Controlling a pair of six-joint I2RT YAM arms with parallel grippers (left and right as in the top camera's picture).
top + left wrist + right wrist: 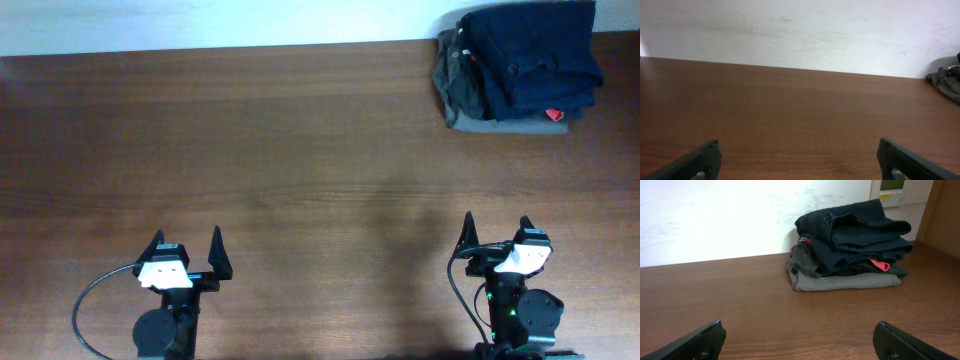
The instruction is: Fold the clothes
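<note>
A dark navy-blue garment (540, 45) with a waistband lies folded on top of a stack of clothes at the table's far right corner. It also shows in the right wrist view (855, 235). My left gripper (185, 243) is open and empty near the front edge at the left, over bare wood (799, 150). My right gripper (497, 225) is open and empty near the front edge at the right (799, 330). It faces the stack from far off. Neither gripper touches any cloth.
Under the navy garment lie a dark olive-grey garment (805, 262), a red one (879, 264) and a light grey one (840, 282). The brown wooden table (300, 150) ends at a white wall. A wall panel (892, 190) hangs behind the stack.
</note>
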